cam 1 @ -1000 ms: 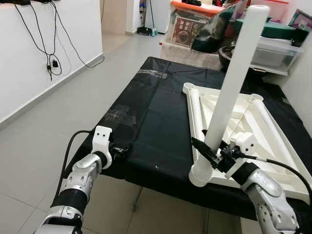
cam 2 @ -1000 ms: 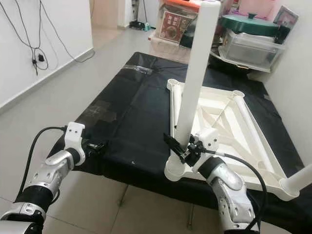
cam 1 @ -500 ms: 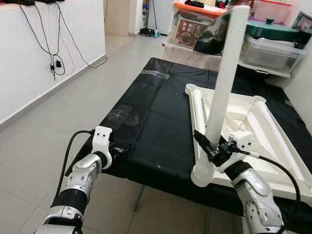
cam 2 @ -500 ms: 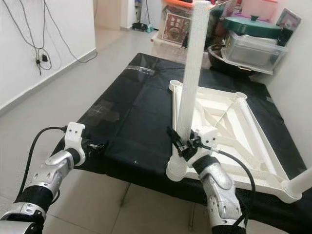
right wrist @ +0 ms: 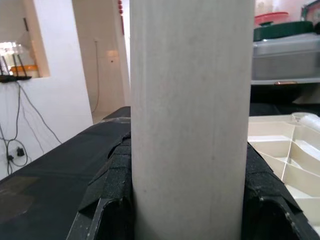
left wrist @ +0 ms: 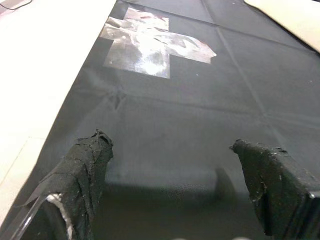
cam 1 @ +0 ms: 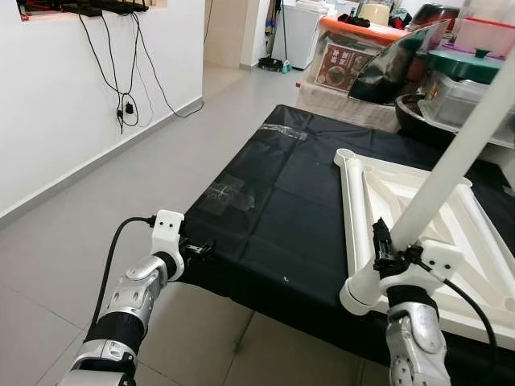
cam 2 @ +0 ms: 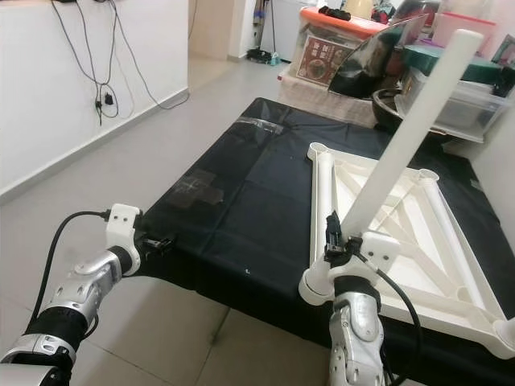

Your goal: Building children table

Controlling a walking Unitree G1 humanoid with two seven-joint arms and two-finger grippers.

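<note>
A white children's table top [cam 1: 354, 209] lies upside down on a black cloth-covered surface [cam 1: 273, 193]. A long white leg tube [cam 2: 402, 137] stands in its near-left corner socket [cam 2: 315, 285], leaning up and to the right. My right gripper [cam 2: 338, 241] is shut on the leg just above the socket. In the right wrist view its black fingers [right wrist: 112, 185] press both sides of the tube [right wrist: 190, 100]. My left gripper [cam 1: 201, 249] hovers at the cloth's near-left edge, open, with nothing between its fingers [left wrist: 85, 170].
A shiny tape patch [left wrist: 150, 45] marks the cloth ahead of the left gripper. Storage boxes and bins [cam 1: 354, 64] crowd the far end. A white wall with hanging cables [cam 1: 121, 104] runs along the left, beside tiled floor [cam 1: 96, 225].
The leg, nearly upright half a second ago, now leans clearly to the right, with the right gripper turned along with it. The camera view has shifted. My left arm has moved too.
</note>
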